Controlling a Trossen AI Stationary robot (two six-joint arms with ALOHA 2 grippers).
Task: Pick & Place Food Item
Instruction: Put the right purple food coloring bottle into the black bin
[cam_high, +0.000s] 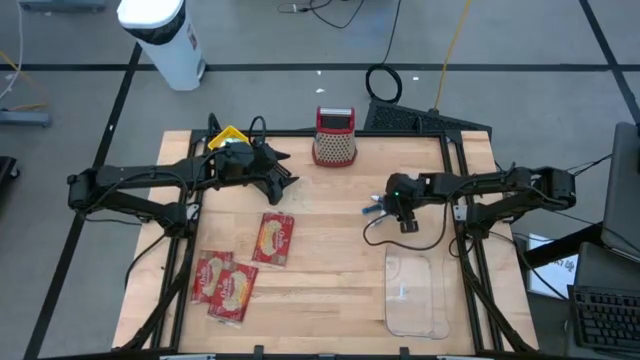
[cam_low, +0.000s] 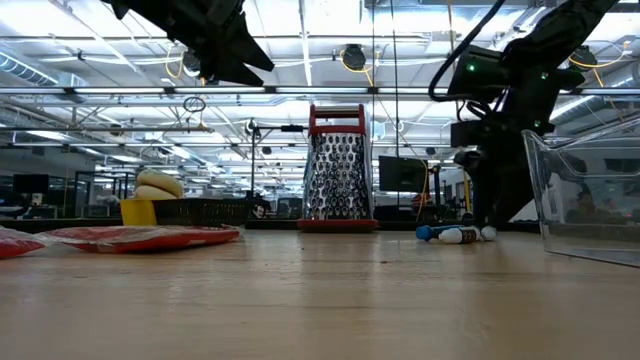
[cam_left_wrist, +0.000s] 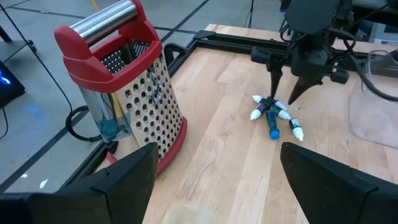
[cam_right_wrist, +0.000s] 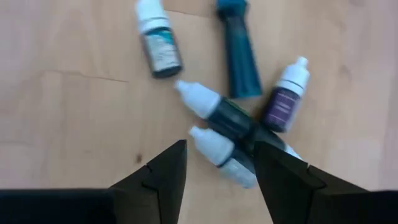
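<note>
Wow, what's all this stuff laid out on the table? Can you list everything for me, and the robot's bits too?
Box grater: one, silver with red handle and base, upright at the table's far edge.
Small dropper bottles: five, white-capped or teal, clustered right of centre under the right hand.
Food packets: three, red and yellow, flat on the near left.
Clear plastic container: one, see-through, near right.
Black basket: one, holding pale buns, far left corner.
Wooden table: one, light wood.
Left hand: open, raised near the grater.
Right hand: open, lowered over the bottles.
</note>
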